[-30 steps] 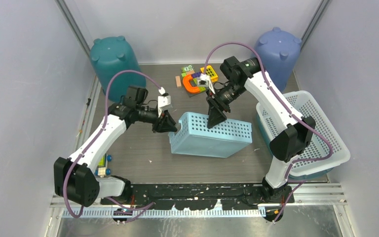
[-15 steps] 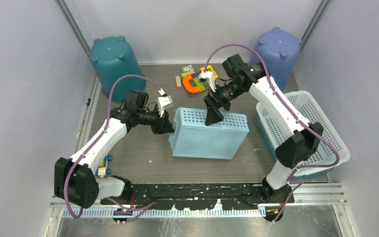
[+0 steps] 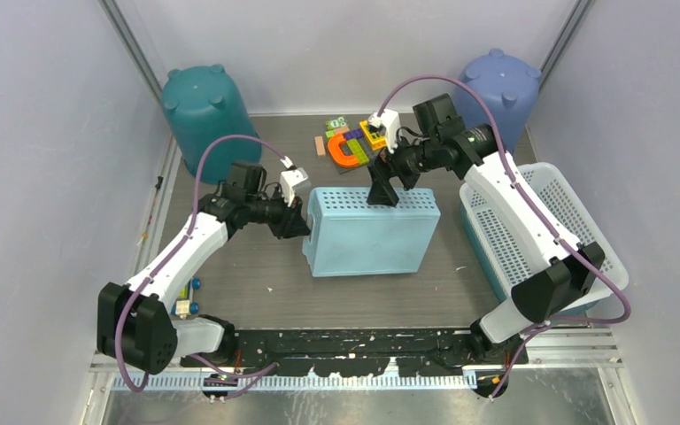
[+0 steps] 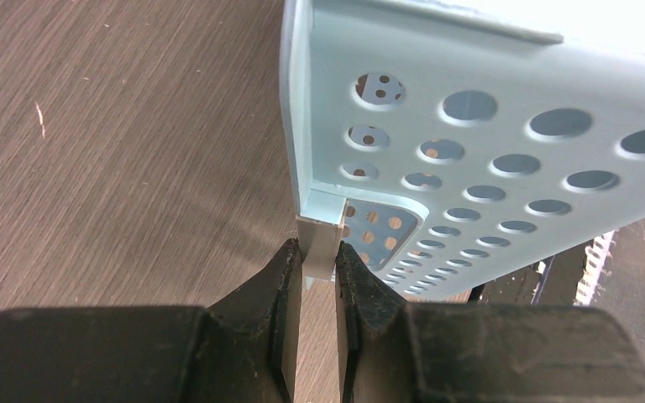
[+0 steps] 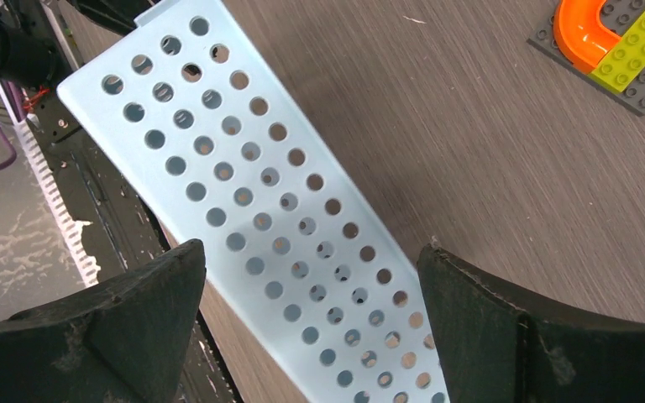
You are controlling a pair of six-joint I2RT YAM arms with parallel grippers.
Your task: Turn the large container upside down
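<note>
The large light-blue perforated container (image 3: 372,237) stands tipped up on one long side at the table's centre, with a holed wall facing up. My left gripper (image 3: 305,225) is at its left end, shut on its rim beside the handle hole; the left wrist view shows the gripper (image 4: 317,260) pinching the rim of the container (image 4: 487,126). My right gripper (image 3: 382,195) is open at the container's far upper edge. In the right wrist view the right gripper (image 5: 309,252) is spread wide over the holed wall (image 5: 252,218), and contact cannot be told.
A teal bin (image 3: 205,111) stands upside down at the back left and a blue one (image 3: 498,88) at the back right. A white mesh basket (image 3: 553,226) is at the right. A brick plate with an orange piece (image 3: 352,146) lies behind the container. Small toys (image 3: 186,297) lie near the left arm.
The container has tipped further over, its bottom turning upward. My right gripper moved back along its far edge. My left gripper kept its hold on the rim beside the handle hole.
</note>
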